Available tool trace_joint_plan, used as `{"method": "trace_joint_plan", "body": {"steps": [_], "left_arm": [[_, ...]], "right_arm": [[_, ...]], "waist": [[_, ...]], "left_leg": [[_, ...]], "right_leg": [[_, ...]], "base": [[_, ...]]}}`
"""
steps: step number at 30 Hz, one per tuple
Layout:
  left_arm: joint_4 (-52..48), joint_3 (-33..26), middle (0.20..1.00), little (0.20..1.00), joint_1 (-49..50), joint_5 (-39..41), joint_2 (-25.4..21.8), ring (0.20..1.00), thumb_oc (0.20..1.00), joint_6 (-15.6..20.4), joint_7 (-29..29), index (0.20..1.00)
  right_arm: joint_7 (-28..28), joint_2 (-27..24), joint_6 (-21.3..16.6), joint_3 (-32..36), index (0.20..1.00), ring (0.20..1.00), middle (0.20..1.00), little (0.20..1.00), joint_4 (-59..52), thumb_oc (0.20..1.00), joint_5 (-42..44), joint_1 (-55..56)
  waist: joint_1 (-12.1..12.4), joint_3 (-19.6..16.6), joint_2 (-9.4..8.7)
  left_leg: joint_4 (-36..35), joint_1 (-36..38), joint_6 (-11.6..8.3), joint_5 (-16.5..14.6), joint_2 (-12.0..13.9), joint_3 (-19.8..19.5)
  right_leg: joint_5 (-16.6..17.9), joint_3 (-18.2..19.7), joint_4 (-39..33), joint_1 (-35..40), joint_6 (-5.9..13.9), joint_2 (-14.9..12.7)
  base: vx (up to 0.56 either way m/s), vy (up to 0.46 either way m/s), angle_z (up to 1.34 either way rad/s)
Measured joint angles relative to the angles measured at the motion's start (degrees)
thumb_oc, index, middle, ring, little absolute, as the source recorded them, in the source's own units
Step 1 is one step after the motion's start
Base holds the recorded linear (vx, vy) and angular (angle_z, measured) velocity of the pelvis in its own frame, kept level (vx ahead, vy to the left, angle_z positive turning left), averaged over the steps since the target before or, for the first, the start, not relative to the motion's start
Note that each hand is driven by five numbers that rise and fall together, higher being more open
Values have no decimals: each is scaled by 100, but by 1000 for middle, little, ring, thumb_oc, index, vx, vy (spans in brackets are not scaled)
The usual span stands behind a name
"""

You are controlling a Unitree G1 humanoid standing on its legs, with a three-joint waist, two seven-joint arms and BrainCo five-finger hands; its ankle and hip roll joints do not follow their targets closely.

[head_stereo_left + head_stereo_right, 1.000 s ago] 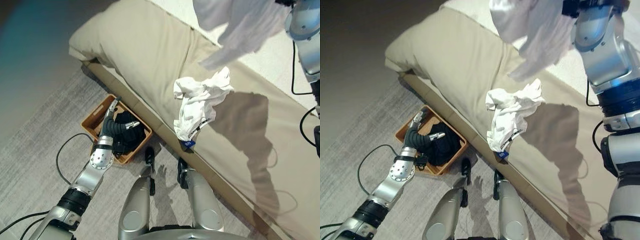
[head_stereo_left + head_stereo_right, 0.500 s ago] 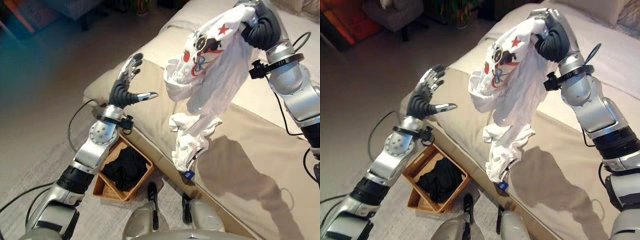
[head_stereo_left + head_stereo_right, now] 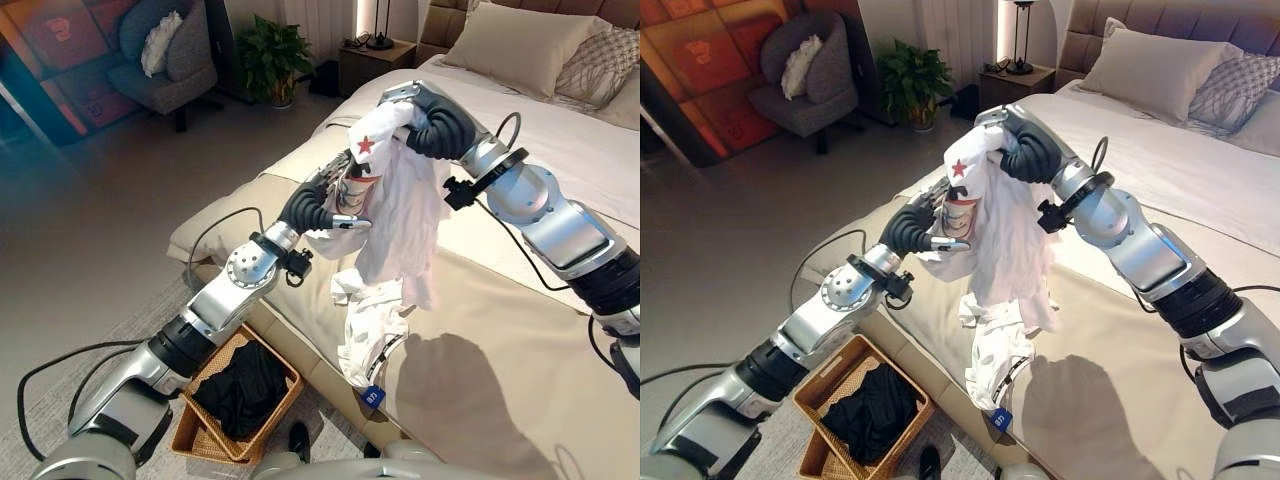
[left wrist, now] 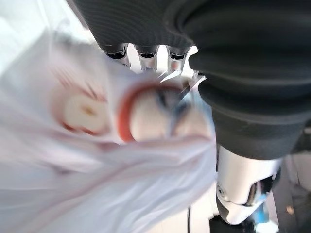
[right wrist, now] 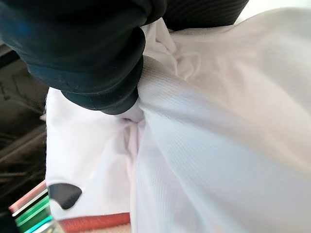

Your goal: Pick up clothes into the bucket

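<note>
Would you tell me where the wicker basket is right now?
In the eye views, the wicker basket sits on the floor at lower left, against the bed, beneath the left arm, with dark clothes inside.

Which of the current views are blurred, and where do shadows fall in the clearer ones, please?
Left wrist view: the white shirt is smeared, its red ring print soft. Right wrist view: the cloth's weave stays crisp beside the right hand. Left eye view: sharp; a dark shadow lies on the bed cover below the lifted shirt, and the wicker basket sits in dimmer light.

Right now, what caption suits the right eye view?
The right robot hand lifts a white shirt above the bed.
</note>
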State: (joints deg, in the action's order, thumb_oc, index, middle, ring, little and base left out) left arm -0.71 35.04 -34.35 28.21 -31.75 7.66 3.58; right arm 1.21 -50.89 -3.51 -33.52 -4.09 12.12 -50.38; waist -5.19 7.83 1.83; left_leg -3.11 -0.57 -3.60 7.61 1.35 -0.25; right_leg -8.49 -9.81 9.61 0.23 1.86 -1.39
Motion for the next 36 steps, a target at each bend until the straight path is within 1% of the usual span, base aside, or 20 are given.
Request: {"method": "trace_joint_plan", "body": {"steps": [5,9,10,16,19,20,21,22,24,26,27,28,32,35,36], "left_arm": [[263,11,1000,1000,-13,2,209,1000,1000,-18,31,1000],[309,226,1000,1000,-106,125,261,1000,1000,-59,26,1000],[315,238,1000,1000,-106,199,315,1000,1000,-70,24,1000],[476,242,1000,1000,-127,174,496,1000,1000,-75,56,1000],[612,230,1000,1000,-164,-23,575,1000,1000,-80,62,1000],[628,228,454,454,-175,-50,573,454,454,-83,64,454],[685,175,304,304,-50,-164,548,304,304,-41,38,304],[678,-81,200,200,230,-309,458,200,200,2,-59,200],[698,-28,200,200,450,-303,286,200,200,-66,-95,200],[697,-31,200,200,529,-295,339,200,200,-66,-149,200],[698,-41,200,200,540,-274,381,200,200,-63,-149,200],[697,-39,200,200,540,-271,402,200,200,-63,-149,200],[734,-80,200,200,564,-242,578,200,200,-70,-118,200],[757,-181,200,200,709,-223,684,200,200,-77,-52,200],[802,-233,200,200,761,-217,721,200,200,-83,11,200]], "right_arm": [[-150,298,0,-113,200,200,200,200,-242,200,284,0],[-204,322,2,-277,200,200,200,200,-255,200,477,-2],[-211,324,2,-332,200,200,200,200,-256,200,556,-2],[-222,365,9,-335,200,200,200,200,-337,200,784,7],[-223,372,23,-335,200,200,200,200,-495,200,807,6],[-222,421,23,-331,200,200,200,200,-526,200,830,7],[-223,429,26,-297,200,200,200,200,-555,200,830,27],[-224,392,15,-282,200,200,200,200,-654,200,834,25],[-225,391,0,-282,200,200,200,200,-705,200,891,32],[-225,519,-2,-282,200,200,200,200,-705,200,933,63],[-225,597,-2,-283,705,705,705,705,-705,705,938,76],[-222,615,-3,-282,1000,1000,1000,1000,-705,1000,938,78],[-198,727,-24,-105,1000,1000,1000,1000,-705,1000,938,183],[-128,756,-99,158,1000,1000,1000,1000,-708,1000,938,299],[-66,786,-148,353,1000,1000,1000,1000,-712,1000,938,418]], "waist": [[2,-19,3],[58,-66,1],[120,-74,0],[143,-77,-1],[147,-78,-2],[147,-78,-3],[167,-83,1],[140,-96,1],[145,-103,-9],[186,-104,-11],[197,-106,-16],[197,-106,-16],[165,-108,-19],[162,-107,-20],[160,-108,-22]], "left_leg": [[-18,0,0,0,-2,-6],[-22,0,0,0,-6,-14],[-22,0,0,0,-6,-17],[-22,-3,0,1,-5,-107],[-28,-9,0,1,-11,-130],[-33,-10,0,0,-14,-130],[-43,-12,0,0,-16,-130],[-48,-6,1,0,-11,-120],[-55,-4,1,0,-5,-121],[-69,-5,1,0,-4,-125],[-80,-4,1,0,-5,-122],[-87,-4,1,0,-8,-122],[-98,1,1,0,-15,-105],[-99,20,1,0,-14,-98],[-99,27,1,0,-14,-98]], "right_leg": [[5,-6,-2,-6,-1,-1],[8,-14,-5,0,-2,-4],[8,-16,-9,4,-2,-4],[45,-80,-91,68,-3,10],[48,-98,-101,70,-4,6],[48,-98,-106,69,-4,3],[49,-102,-95,76,-2,4],[51,-78,-138,73,-3,8],[54,-82,-172,73,-4,18],[54,-83,-185,69,-4,20],[54,-83,-190,67,-4,19],[55,-82,-192,63,-3,17],[88,-69,-248,109,32,13],[134,-66,-357,175,38,24],[135,-66,-368,184,38,24]], "base": [[0,0,0],[0,0,0],[0,0,0],[-11,6,5],[-12,7,3],[0,0,0],[18,16,-5],[12,5,-4],[0,0,0],[0,0,0],[0,0,0],[0,0,0],[0,0,0],[0,0,0],[0,0,0]]}}
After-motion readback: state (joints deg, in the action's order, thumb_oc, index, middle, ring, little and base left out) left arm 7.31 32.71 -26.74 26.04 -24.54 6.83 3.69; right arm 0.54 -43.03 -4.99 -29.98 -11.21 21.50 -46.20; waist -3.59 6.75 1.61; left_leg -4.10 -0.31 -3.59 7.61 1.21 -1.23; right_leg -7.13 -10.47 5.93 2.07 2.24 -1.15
